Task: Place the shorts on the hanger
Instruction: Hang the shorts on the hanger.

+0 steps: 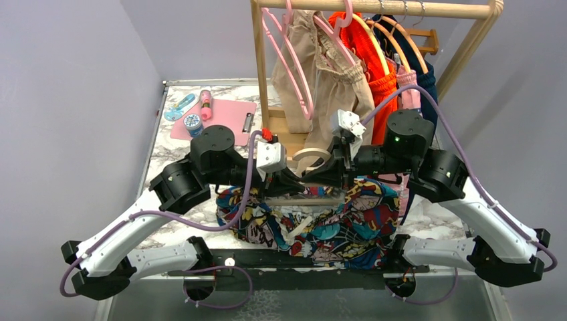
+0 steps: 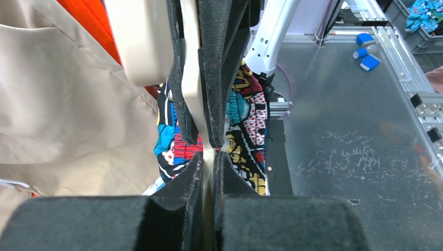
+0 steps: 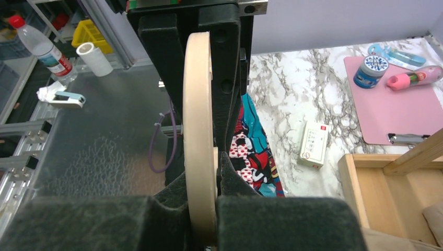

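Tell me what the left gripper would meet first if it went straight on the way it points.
Most likely the right gripper, facing the left gripper tip to tip on the hanger both clamp; the shorts lie beyond.

From the top we look down on the table point(image 1: 160, 137); both wrist views sit tight on the hanger point(image 3: 198, 104), facing each other; all share shorts point(image 1: 348, 227).
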Motion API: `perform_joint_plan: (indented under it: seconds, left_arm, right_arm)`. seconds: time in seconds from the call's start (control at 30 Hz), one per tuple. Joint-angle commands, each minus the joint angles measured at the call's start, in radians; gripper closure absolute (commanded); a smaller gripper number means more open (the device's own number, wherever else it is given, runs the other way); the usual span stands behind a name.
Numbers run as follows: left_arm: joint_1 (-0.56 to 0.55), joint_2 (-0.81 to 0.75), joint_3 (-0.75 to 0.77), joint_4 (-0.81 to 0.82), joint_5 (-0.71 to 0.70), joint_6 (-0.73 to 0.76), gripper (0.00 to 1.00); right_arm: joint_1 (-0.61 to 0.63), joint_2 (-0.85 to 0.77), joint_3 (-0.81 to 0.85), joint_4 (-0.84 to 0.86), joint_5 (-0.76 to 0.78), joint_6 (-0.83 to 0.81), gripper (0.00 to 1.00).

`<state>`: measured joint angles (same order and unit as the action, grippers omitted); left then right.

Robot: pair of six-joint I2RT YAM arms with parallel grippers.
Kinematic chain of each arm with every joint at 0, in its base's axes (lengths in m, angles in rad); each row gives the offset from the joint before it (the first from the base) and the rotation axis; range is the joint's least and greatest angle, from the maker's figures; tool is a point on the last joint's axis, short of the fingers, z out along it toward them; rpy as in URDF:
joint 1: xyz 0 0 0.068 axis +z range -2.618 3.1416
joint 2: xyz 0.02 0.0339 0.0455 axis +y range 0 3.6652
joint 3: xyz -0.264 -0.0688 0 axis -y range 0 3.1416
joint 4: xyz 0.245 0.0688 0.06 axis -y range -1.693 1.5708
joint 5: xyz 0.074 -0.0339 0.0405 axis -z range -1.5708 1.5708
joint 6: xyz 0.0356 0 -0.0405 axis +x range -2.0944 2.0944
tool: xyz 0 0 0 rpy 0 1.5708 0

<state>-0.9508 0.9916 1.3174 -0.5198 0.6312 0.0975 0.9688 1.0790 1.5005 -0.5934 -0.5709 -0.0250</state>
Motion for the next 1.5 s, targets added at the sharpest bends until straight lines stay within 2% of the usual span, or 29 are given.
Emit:
perform_joint_plan:
  seconds: [0.0, 0.07, 0.1, 0.2, 0.23, 0.33, 0.5, 0.77, 0.87, 1.23, 1.47]
  left_arm:
    - [0.003, -0.054, -0.033, 0.065, -0.050, 0.016, 1.00]
    - [0.003, -0.076, -0.054, 0.087, -0.056, 0.017, 1.00]
    - [0.003, -0.083, -0.062, 0.093, -0.056, 0.020, 1.00]
    - [0.003, -0.105, -0.081, 0.095, -0.054, 0.021, 1.00]
    - [0.003, -0.116, -0.088, 0.096, -0.054, 0.022, 1.00]
    - [0.003, -0.160, -0.112, 0.094, -0.064, 0.021, 1.00]
    - [0.003, -0.219, -0.125, 0.085, -0.093, 0.015, 1.00]
    - [0.003, -0.206, -0.103, 0.080, -0.082, -0.001, 1.00]
    - [0.003, -0.204, -0.086, 0.080, -0.080, -0.004, 1.00]
    - [0.003, -0.276, -0.073, 0.063, -0.105, -0.004, 1.00]
    - [0.003, -0.304, -0.054, 0.065, -0.122, -0.001, 1.00]
  right_arm:
    - [0.004, -0.021, 0.016, 0.067, -0.024, 0.007, 0.99]
    - [0.004, -0.028, 0.013, 0.060, -0.012, 0.007, 0.99]
    - [0.003, -0.031, 0.012, 0.052, -0.001, 0.004, 0.95]
    - [0.003, -0.055, 0.013, 0.008, 0.047, -0.018, 0.61]
    - [0.004, -0.068, 0.010, -0.004, 0.075, -0.026, 0.54]
    - [0.004, -0.121, -0.016, -0.043, 0.166, -0.053, 0.47]
    - [0.004, -0.156, -0.039, -0.128, 0.238, -0.082, 0.46]
    - [0.004, -0.142, -0.062, -0.100, 0.199, -0.093, 0.47]
    - [0.004, -0.127, -0.058, -0.115, 0.210, -0.111, 0.50]
    - [0.004, -0.172, -0.067, -0.200, 0.445, -0.108, 0.69]
    - [0.003, -0.187, -0.072, -0.251, 0.522, -0.091, 0.73]
